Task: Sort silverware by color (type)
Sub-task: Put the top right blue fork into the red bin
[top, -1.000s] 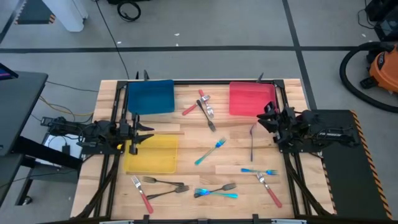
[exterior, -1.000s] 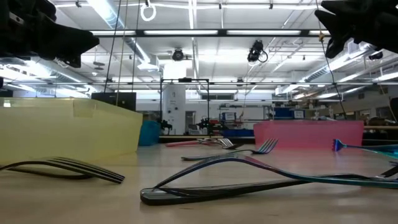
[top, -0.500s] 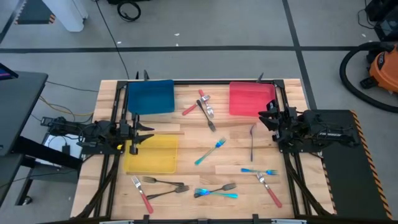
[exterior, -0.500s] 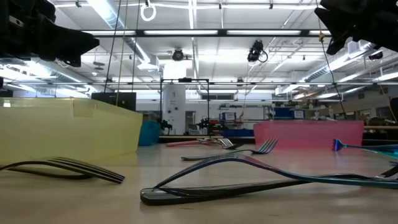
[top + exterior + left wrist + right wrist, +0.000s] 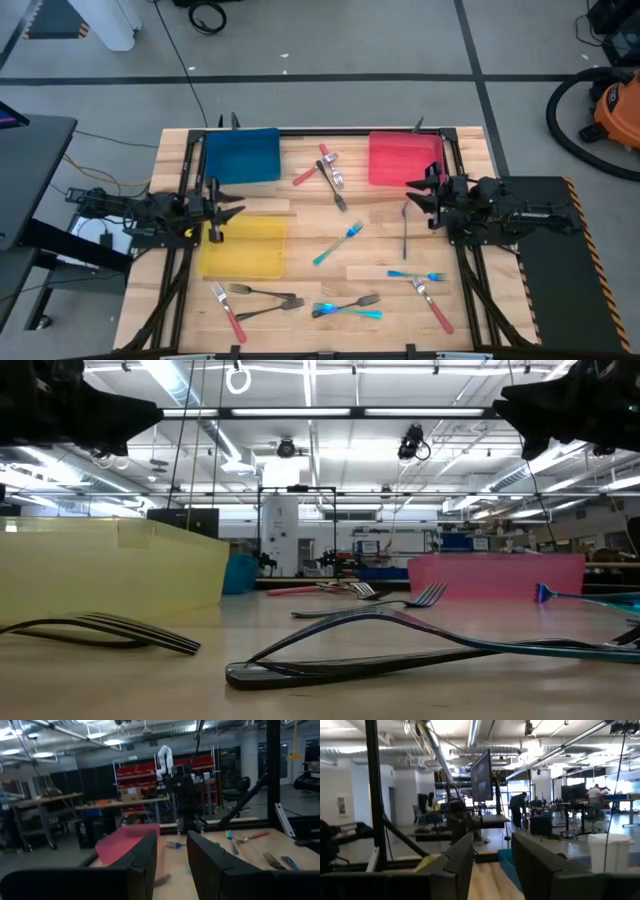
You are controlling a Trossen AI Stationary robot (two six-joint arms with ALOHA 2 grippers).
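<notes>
Both arms up off the table, nothing carried. Left gripper (image 5: 232,212) hangs over the gap btwn blue tray (image 5: 242,157) and yellow tray (image 5: 243,248), fingers (image 5: 142,862) apart w/ a narrow gap, nothing btwn them. Right gripper (image 5: 413,192) sits at the red tray's (image 5: 403,160) near corner, just beside the dark fork (image 5: 405,228) lying alone there; fingers (image 5: 455,860) parted, empty too. Probably poised that way to drop onto that fork, closest piece to it, but that's a guess. Silverware all loose on the wood, none sorted: red-handled fork (image 5: 307,176) crossed w/ a dark one (image 5: 333,187) btwn blue and red trays, another red-handled one (image 5: 327,164) touching that pair; teal fork (image 5: 338,243) mid-table; near front edge a red-handled fork (image 5: 228,311) w/ two dark ones (image 5: 262,292) beside it, a tangle of teal + dark (image 5: 345,307) centre-front, and a teal fork (image 5: 415,274) crossing a red-handled one (image 5: 433,305) on the right. Low view confirms: dark forks (image 5: 400,645) flat on the boards in the foreground, arched, tines resting down. Containers: all three trays look bare in the high view, no fork inside any; trays pushed to the far and left parts of the table, leaving the middle as the pick zone. Which colour goes to which tray can't be told yet; the red one likely takes red handles. Task at its start, judging by the layout.
</notes>
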